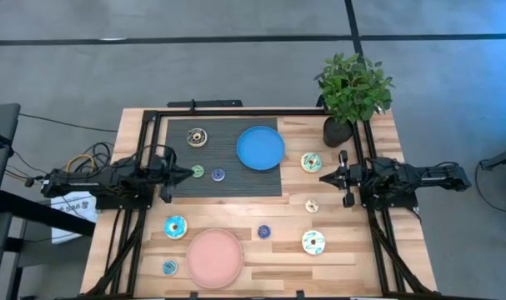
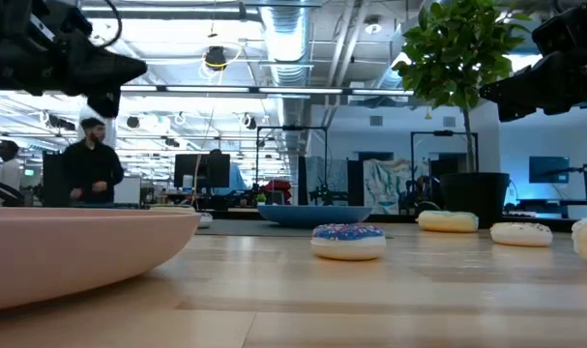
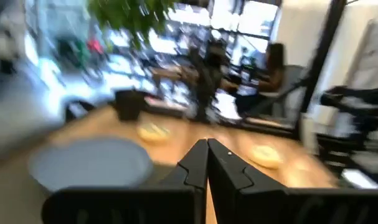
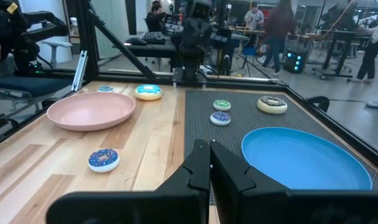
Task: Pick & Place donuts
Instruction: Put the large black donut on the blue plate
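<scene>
**Both hands closed and empty, donuts spread over the bench**

I am seeing the left hand (image 1: 186,172) hanging at the mat's (image 1: 236,183) left edge, fingers pressed together and gripping nothing. The right hand (image 1: 324,177) is hanging over the wood to the right of the mat, also closed and empty.

On the mat, the dark brown donut (image 1: 197,137) is lying near the back left, with the green donut (image 1: 197,172) and purple donut (image 1: 217,175) side by side just in front of the left hand. The blue plate (image 1: 260,147) is sitting at the mat's back right, empty.

One speckled cream donut (image 1: 311,162) is lying just right of the blue plate; the tan donut (image 1: 312,205) is sitting in front of the right hand, and the second speckled cream donut (image 1: 313,242) nearer the front edge. The blue donut (image 1: 263,232) is lying right of the pink plate (image 1: 214,257), which is empty. The large cyan donut (image 1: 175,226) is sitting beside the plate's back left, the small cyan donut (image 1: 169,267) at its left. A potted plant (image 1: 351,92) is standing at the bench's (image 1: 336,267) back right corner.
</scene>
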